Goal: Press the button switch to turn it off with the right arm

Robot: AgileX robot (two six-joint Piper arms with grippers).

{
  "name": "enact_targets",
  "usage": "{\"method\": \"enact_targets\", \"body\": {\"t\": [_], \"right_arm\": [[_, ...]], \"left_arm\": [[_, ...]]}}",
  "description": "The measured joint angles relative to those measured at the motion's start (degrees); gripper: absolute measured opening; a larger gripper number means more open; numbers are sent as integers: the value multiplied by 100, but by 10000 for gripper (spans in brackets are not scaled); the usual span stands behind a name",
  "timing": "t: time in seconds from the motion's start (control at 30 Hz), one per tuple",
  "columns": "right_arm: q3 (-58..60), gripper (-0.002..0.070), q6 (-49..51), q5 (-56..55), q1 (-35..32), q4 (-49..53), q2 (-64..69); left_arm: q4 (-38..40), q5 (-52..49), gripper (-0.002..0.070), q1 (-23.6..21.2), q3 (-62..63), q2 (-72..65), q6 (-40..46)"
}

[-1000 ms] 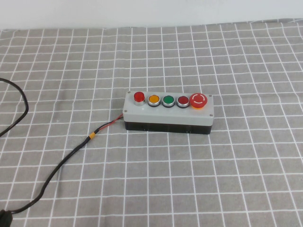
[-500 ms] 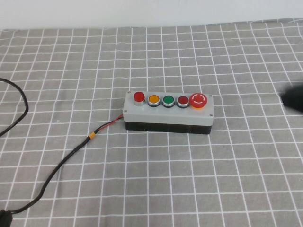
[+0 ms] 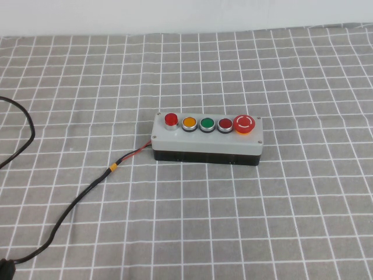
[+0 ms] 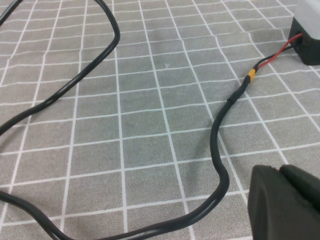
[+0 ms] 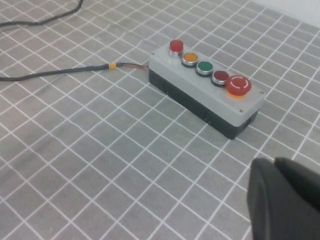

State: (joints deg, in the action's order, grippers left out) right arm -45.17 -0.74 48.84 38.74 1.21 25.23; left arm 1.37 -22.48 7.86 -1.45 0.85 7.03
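Note:
The button switch (image 3: 207, 137) is an oblong box with a light-grey top and black base, lying mid-table. Its top carries a row of red (image 3: 171, 119), orange (image 3: 189, 123), green (image 3: 206, 123) and dark-red (image 3: 225, 123) buttons, then a big red mushroom button (image 3: 245, 123). It also shows in the right wrist view (image 5: 205, 95). My right gripper (image 5: 276, 164) is shut and empty, off the box past its mushroom end and well short of it. My left gripper (image 4: 280, 171) is shut and empty, low over the cloth beside the black cable (image 4: 220, 150). Only the tip of my left gripper shows in the high view.
A grey cloth with white grid lines (image 3: 233, 221) covers the table. The black cable (image 3: 87, 189) runs from the box's left end toward the near left corner, with an orange band (image 3: 113, 168) and red wires. A second cable loop (image 3: 26, 125) lies at the far left edge.
Half a second ago a dark blur showed at the right edge of the high view; it is now gone. The button switch and cable have not moved.

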Motion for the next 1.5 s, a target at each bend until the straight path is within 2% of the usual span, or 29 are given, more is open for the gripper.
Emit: {"method": "enact_targets", "body": {"t": [0.4,0.5,0.7,0.87,1.2,1.5], "right_arm": [[61,-16,0,-27,-57,15,-108],[290,-16,0,-664,-441,57,-409],[1360,-16,0,-2258,-1737,34,-1295],[2383,-16,0,-2765,-2527,-61,-1935],[4043,-16,0,-2910,-2949,-121,-2573],[4652,-16,14,-2924,-3168,-711,-2573]], "left_arm": [[0,0,-4,0,0,0,0],[0,0,-4,0,0,0,0],[0,0,-4,0,0,0,0],[0,0,-4,0,0,0,0],[0,0,-4,0,0,0,0],[0,0,-4,0,0,0,0]]}}
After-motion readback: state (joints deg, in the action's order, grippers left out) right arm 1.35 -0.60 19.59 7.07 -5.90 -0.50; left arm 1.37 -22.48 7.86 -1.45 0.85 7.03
